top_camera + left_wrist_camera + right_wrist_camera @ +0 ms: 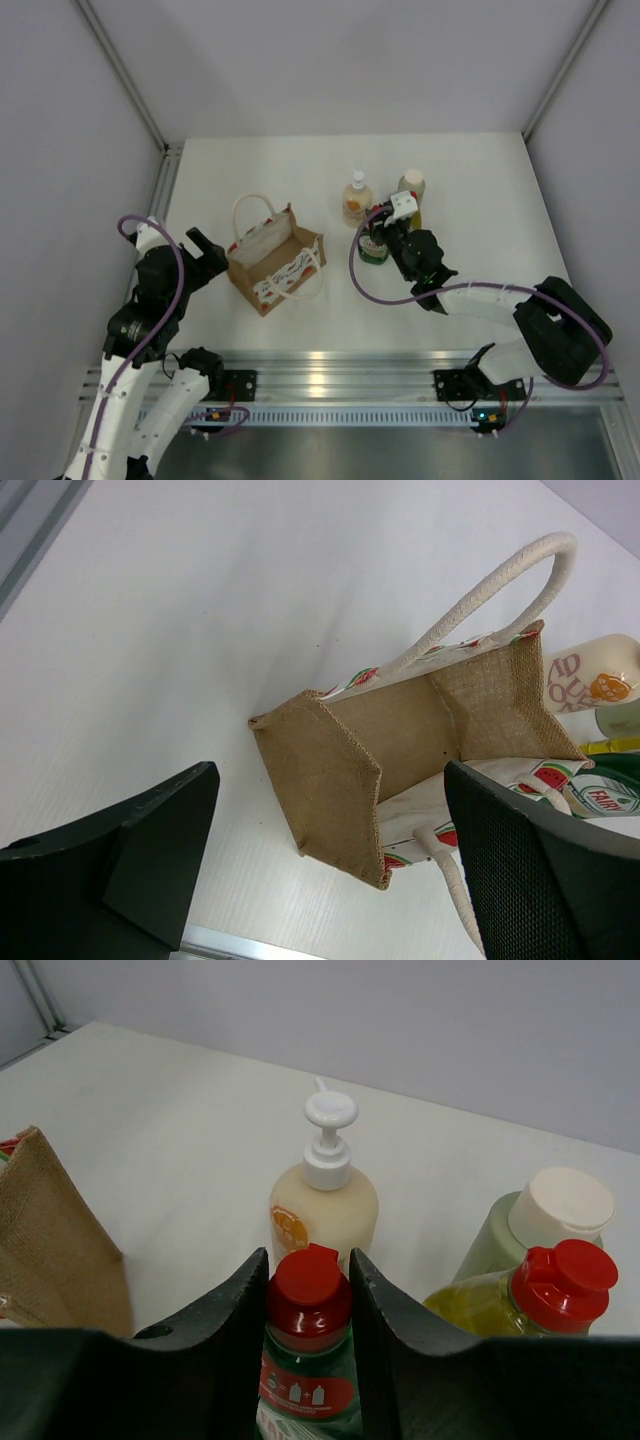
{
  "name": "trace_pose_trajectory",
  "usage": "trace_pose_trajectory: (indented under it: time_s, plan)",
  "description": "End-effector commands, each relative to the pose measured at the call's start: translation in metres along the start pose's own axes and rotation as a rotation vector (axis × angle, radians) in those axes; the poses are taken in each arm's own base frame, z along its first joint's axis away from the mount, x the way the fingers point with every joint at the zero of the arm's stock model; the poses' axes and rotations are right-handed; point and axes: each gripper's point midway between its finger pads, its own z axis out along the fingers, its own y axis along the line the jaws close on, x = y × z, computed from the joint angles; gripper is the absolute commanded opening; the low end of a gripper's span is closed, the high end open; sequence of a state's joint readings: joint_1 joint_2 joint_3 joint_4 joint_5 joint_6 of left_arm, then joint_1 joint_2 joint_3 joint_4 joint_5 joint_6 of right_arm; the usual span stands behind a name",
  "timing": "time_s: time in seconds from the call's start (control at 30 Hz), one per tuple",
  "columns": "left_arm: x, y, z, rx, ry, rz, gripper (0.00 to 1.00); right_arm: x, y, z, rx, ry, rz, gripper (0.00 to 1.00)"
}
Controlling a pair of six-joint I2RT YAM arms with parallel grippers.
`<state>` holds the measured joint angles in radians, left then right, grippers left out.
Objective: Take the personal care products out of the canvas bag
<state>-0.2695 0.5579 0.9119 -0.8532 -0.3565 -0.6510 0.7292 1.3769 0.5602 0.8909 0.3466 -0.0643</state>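
Left side, near the left edge of the bench (460, 170): your left pincer (207, 252) hung released, jaws spread wide, holding nothing. It sat just beside the left end of the canvas bag (275, 262), not touching it. In the left wrist view, the bag showed between and beyond the two fingers (130, 850).

The bag stood in the left half of the bench, closer to the near edge than the far one, mouth up. One cream handle (252, 205) arched toward the far edge; the other drooped toward the near edge.

Right of the bag, around the middle of the bench, stood the bottles, all outside the bag. The pump bottle (356, 198) and the white-capped bottle (411, 185) were farthest back. The yellow bottle (490, 1310) stood in front of the white-capped one.

Your right pincer (308, 1255) was clenched on the red cap of the dark green bottle (308, 1385), one finger pressed on each side. That bottle stood upright, nearest the bag.
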Motion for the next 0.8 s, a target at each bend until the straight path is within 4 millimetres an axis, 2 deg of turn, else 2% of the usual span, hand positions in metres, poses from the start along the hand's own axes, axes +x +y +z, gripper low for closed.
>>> trace_pose_trajectory:
  time_s: [0.0, 0.03, 0.07, 0.13, 0.23, 0.27, 0.3, 0.43, 0.57, 0.63, 0.67, 0.7, 0.73, 0.77]
  plan:
    - [-0.003, -0.004, 0.0, 0.02, -0.017, -0.005, 0.98, -0.073, -0.003, 0.002, 0.007, -0.259, 0.133, 0.07]
    - [-0.002, -0.004, 0.001, 0.019, -0.014, -0.005, 0.98, -0.072, -0.003, 0.001, 0.005, -0.257, 0.137, 0.14]
    - [-0.003, -0.004, 0.001, 0.019, -0.016, -0.003, 0.98, -0.072, -0.002, 0.001, 0.001, -0.259, 0.145, 0.26]
    - [-0.003, -0.004, 0.001, 0.018, -0.015, -0.002, 0.98, -0.07, 0.0, 0.0, -0.012, -0.254, 0.143, 0.3]
    - [-0.003, -0.003, 0.001, 0.017, -0.016, -0.002, 0.98, -0.069, 0.001, -0.001, -0.017, -0.246, 0.139, 0.52]
    - [-0.003, -0.003, 0.001, 0.016, -0.014, -0.002, 0.98, -0.068, 0.001, -0.001, -0.017, -0.24, 0.138, 0.65]
    - [-0.002, -0.003, 0.001, 0.015, -0.013, -0.001, 0.98, -0.069, 0.001, -0.001, -0.017, -0.24, 0.138, 0.67]
    - [-0.003, -0.003, 0.001, 0.014, -0.014, -0.001, 0.98, -0.071, 0.001, -0.002, -0.02, -0.226, 0.132, 0.91]
    - [-0.004, -0.002, 0.002, 0.003, -0.018, 0.009, 0.98, -0.085, -0.005, -0.008, -0.005, -0.213, 0.122, 0.99]
    - [-0.006, -0.002, 0.003, -0.001, -0.018, 0.022, 0.98, -0.08, -0.018, -0.014, 0.055, -0.126, 0.105, 0.99]
    - [-0.005, -0.002, 0.004, -0.004, -0.014, 0.029, 0.98, -0.094, -0.024, -0.014, 0.086, -0.116, 0.104, 0.99]
    - [-0.005, -0.003, 0.006, -0.006, -0.006, 0.036, 0.98, -0.083, -0.035, -0.023, 0.134, -0.021, 0.067, 1.0]
    - [-0.005, -0.003, 0.006, -0.006, -0.004, 0.046, 0.98, -0.082, -0.04, -0.027, 0.161, 0.014, 0.092, 0.99]
    - [-0.007, -0.005, 0.005, 0.0, -0.003, 0.05, 0.98, -0.101, -0.047, -0.033, 0.186, 0.007, 0.1, 1.0]
